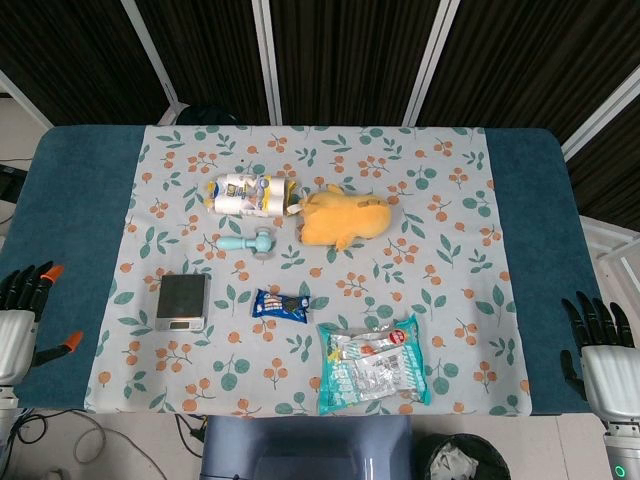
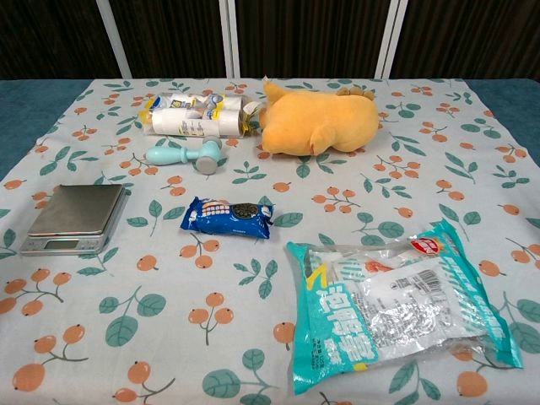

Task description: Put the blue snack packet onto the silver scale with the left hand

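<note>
The blue snack packet [image 1: 281, 305] [image 2: 228, 218] lies flat on the floral tablecloth, just right of the silver scale [image 1: 182, 302] [image 2: 73, 218]. Nothing rests on the scale's top. My left hand [image 1: 22, 315] hangs off the table's left edge, fingers spread and holding nothing. Off the right edge, my right hand [image 1: 603, 350] is likewise spread and holds nothing. Neither hand shows in the chest view.
A large teal-and-clear bag [image 1: 372, 365] [image 2: 399, 301] lies near the front edge. Further back sit a yellow plush toy [image 1: 343, 216] [image 2: 316, 120], a pack of white rolls [image 1: 247, 194] [image 2: 196, 116] and a small teal toy hammer.
</note>
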